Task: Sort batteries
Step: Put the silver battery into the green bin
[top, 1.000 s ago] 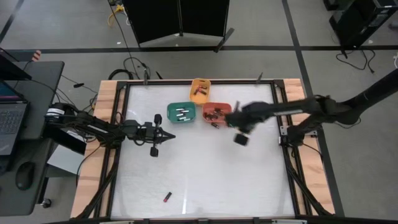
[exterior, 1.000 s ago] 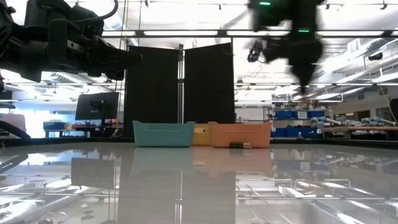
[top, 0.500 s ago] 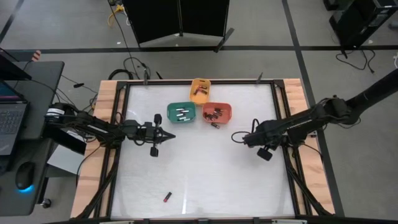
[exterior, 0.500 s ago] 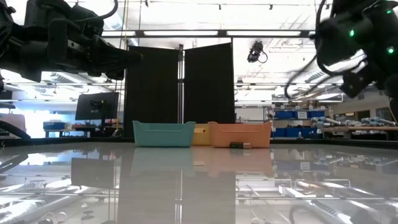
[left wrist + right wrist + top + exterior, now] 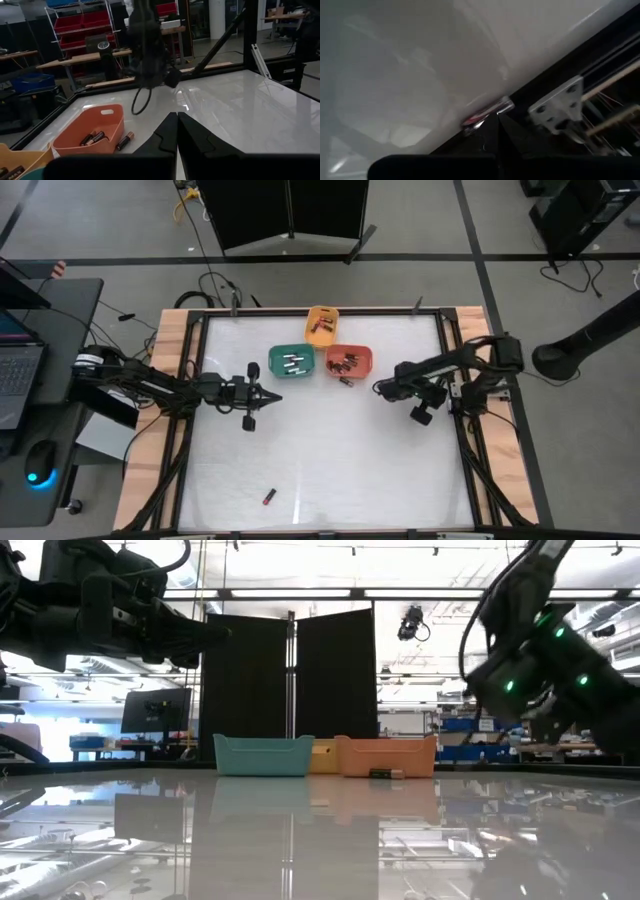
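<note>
Three bins stand at the table's far middle: a yellow bin [image 5: 321, 325], a green bin [image 5: 291, 361] and an orange bin [image 5: 349, 360], each with batteries inside. One battery [image 5: 345, 380] lies on the table just in front of the orange bin, and it also shows in the left wrist view [image 5: 124, 141]. A red battery [image 5: 269, 497] lies alone near the front edge. My left gripper [image 5: 276, 398] hovers shut and level at the left middle. My right gripper [image 5: 379, 389] is shut, tipped downward, right of the orange bin and above the table. Neither gripper holds anything.
The right wrist view shows a red and silvery fitting [image 5: 485, 114] near a dark frame rail [image 5: 560, 65] with a metal bracket [image 5: 556, 107]. Black rails edge the table [image 5: 330, 450]. A desk with a laptop [image 5: 20, 375] stands beyond the left edge.
My right gripper has drawn back from the orange bin toward the table's right edge and sunk lower, tilting its fingers away from straight down and rolling somewhat. It has stayed shut. The batteries and bins have kept their places.
</note>
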Robot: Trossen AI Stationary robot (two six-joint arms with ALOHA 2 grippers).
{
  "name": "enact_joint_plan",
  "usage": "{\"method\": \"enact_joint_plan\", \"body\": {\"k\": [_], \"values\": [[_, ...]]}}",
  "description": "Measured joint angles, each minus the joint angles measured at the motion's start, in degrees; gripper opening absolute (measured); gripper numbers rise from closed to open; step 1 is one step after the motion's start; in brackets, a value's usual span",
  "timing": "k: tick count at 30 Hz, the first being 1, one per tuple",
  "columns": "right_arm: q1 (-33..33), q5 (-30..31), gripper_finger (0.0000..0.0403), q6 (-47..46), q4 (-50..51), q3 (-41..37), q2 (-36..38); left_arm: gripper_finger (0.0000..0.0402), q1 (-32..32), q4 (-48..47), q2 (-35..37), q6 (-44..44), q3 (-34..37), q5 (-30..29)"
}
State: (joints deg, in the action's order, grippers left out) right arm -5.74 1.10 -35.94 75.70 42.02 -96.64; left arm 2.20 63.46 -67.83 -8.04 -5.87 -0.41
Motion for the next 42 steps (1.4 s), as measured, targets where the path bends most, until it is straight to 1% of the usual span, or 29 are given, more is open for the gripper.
{"method": "enact_joint_plan", "body": {"k": [4, 9, 17, 28, 33, 37, 42], "values": [[-4.3, 3.0, 0.0008, 3.2, 0.2, 0.5, -4.5, 0.0017, 0.0, 0.0, 0.0, -0.5, 0.0, -0.3], [-8.2, 6.7, 0.0008, 6.2, 2.1, 1.2, -8.4, 0.0017, 0.0, -0.1, 0.0, -0.5, 0.0, -0.7], [-10.7, 7.0, 0.0008, 10.4, 2.6, 1.0, -10.6, 0.0017, 0.0, -0.6, 0.0, -0.5, 0.0, -1.0], [-12.0, 3.4, 0.0008, 15.1, 1.2, 0.6, -11.1, 0.0017, 0.0, -1.5, 0.0, -0.5, 0.0, -1.0], [-13.3, 0.4, 0.0008, 19.4, -1.6, -0.5, -11.1, 0.0017, 0.0, -1.6, 0.0, -0.5, 0.0, -1.0], [-14.7, 0.0, 0.0008, 19.8, -2.6, -1.9, -10.9, 0.0017, 0.0, -1.7, 0.0, -0.5, 0.0, -1.1], [-14.9, -0.6, 0.0008, 21.1, -2.1, -1.2, -11.0, 0.0017, 0.0, -1.6, 0.0, -0.5, 0.0, -1.1]]}}
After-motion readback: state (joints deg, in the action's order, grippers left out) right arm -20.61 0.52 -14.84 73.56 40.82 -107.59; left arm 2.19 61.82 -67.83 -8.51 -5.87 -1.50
